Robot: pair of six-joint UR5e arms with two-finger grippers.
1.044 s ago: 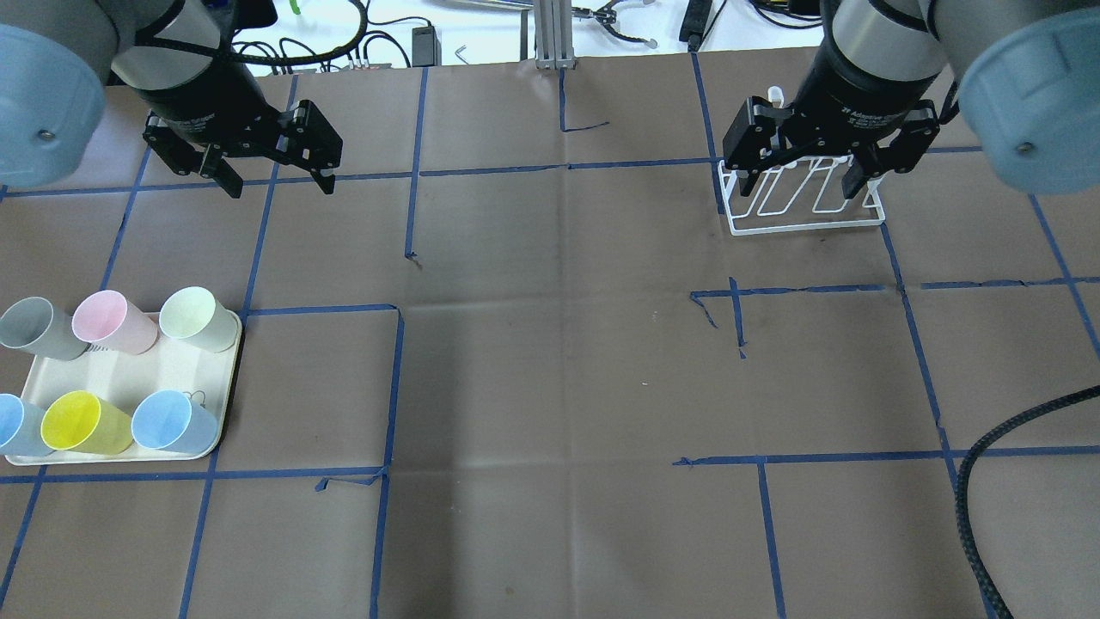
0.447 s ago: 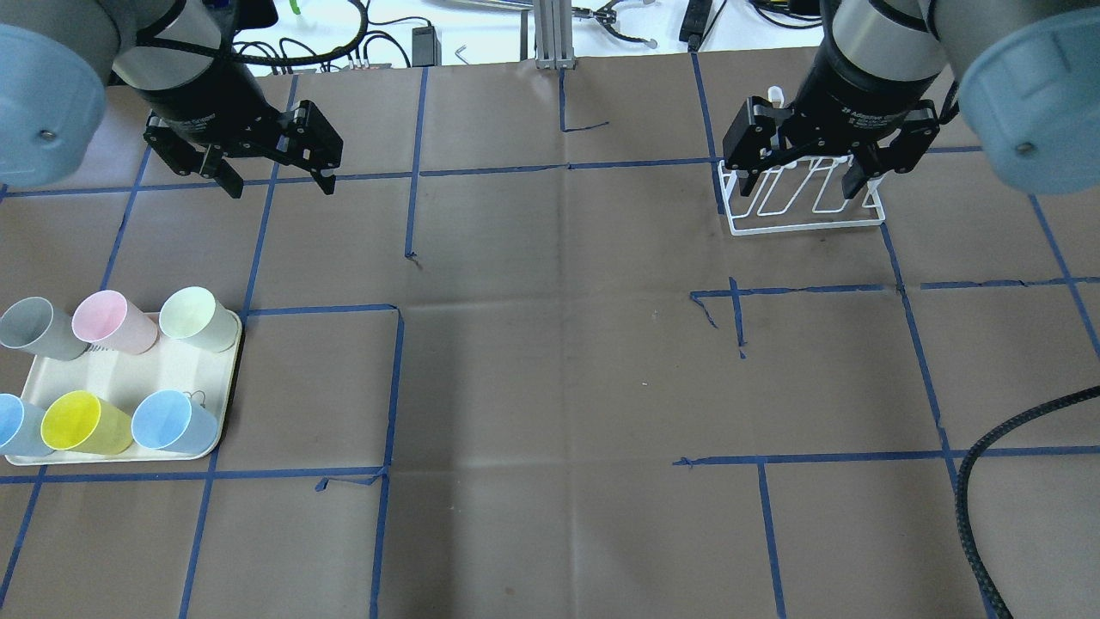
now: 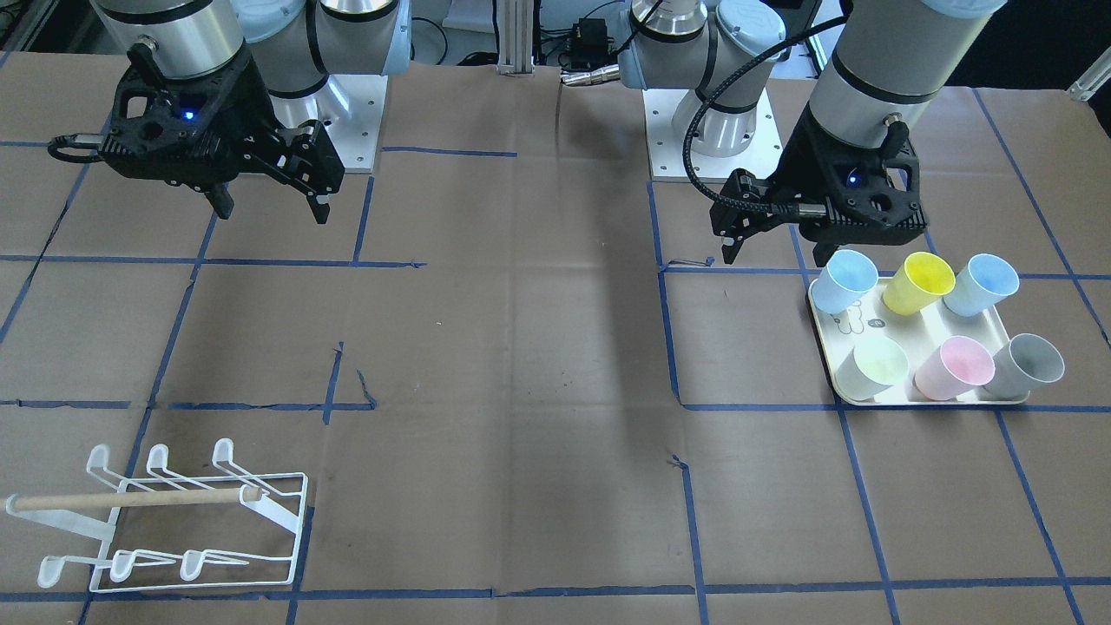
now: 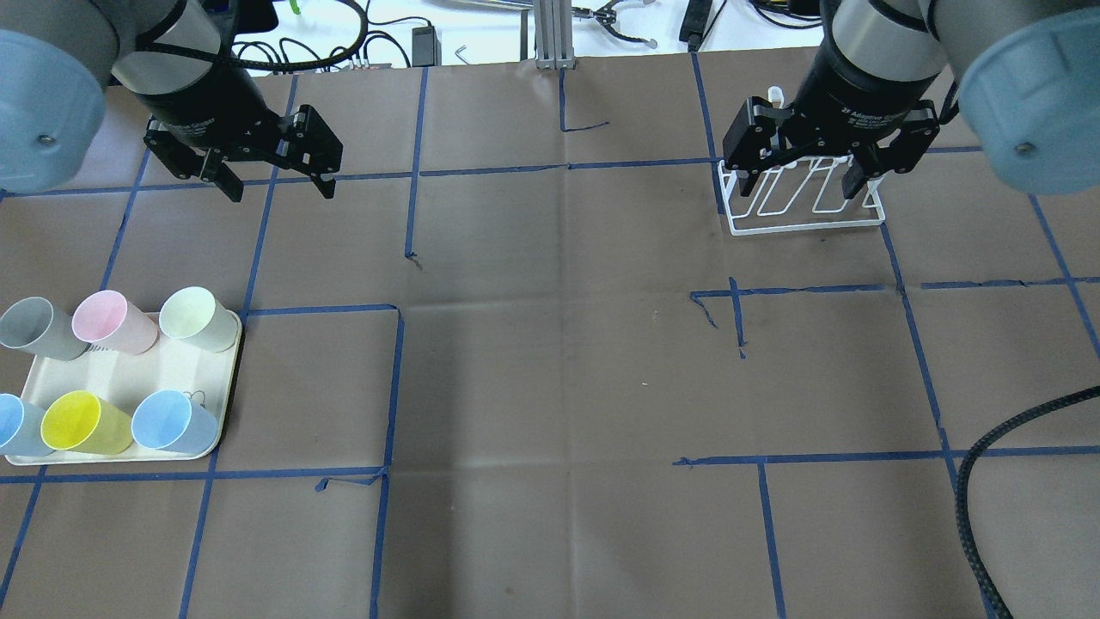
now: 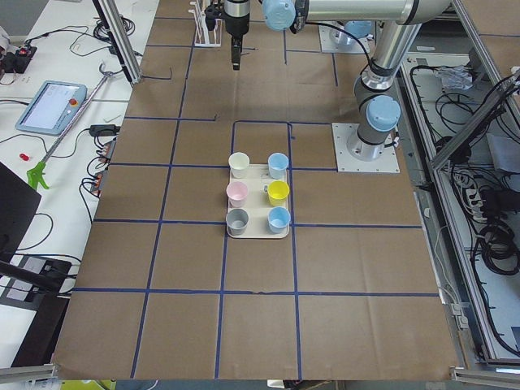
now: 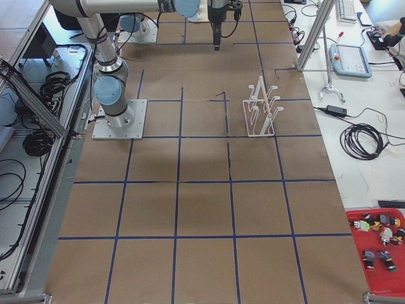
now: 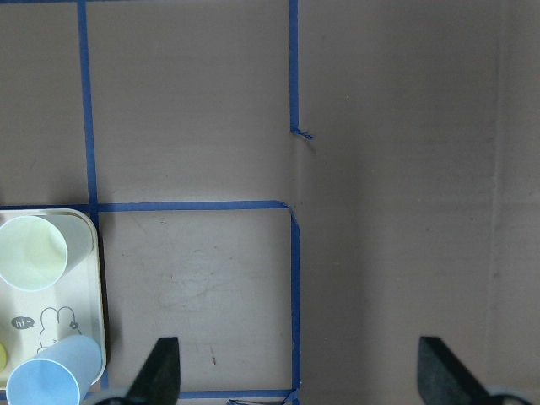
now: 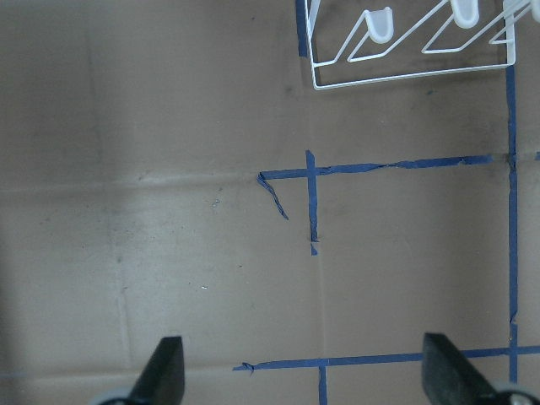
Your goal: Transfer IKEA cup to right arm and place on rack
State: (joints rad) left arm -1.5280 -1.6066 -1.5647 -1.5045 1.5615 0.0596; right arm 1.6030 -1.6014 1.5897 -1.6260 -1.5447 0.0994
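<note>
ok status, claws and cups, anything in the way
Left claw open, empty. Right claw open, empty, short of the rack. Six cups on the tray, none picked. Nothing between tray and rack.

The counter (image 4: 550, 387) is dull brown paper crossed by a grid of blue tape lines (image 4: 481, 169). The left hand (image 4: 280, 190) and the right hand (image 4: 799, 189) are black. The left arm (image 4: 155, 39) and the right arm (image 4: 868, 43) are silver tubes with pale blue caps, and the right arm wears a black band with white lettering. Under the right hand, the rack (image 4: 803, 206) is white wire with a pale wooden dowel (image 3: 130, 499). Near the left hand, the tray (image 4: 129, 378) is cream with a thin dark rabbit drawing (image 7: 57, 319). It carries a grey cup (image 4: 34, 327), a pink cup (image 4: 107, 320), a pale green cup (image 4: 193, 316), a yellow cup (image 4: 82, 421), a light blue cup (image 4: 172, 421) and a second light blue cup (image 4: 13, 423).
</note>
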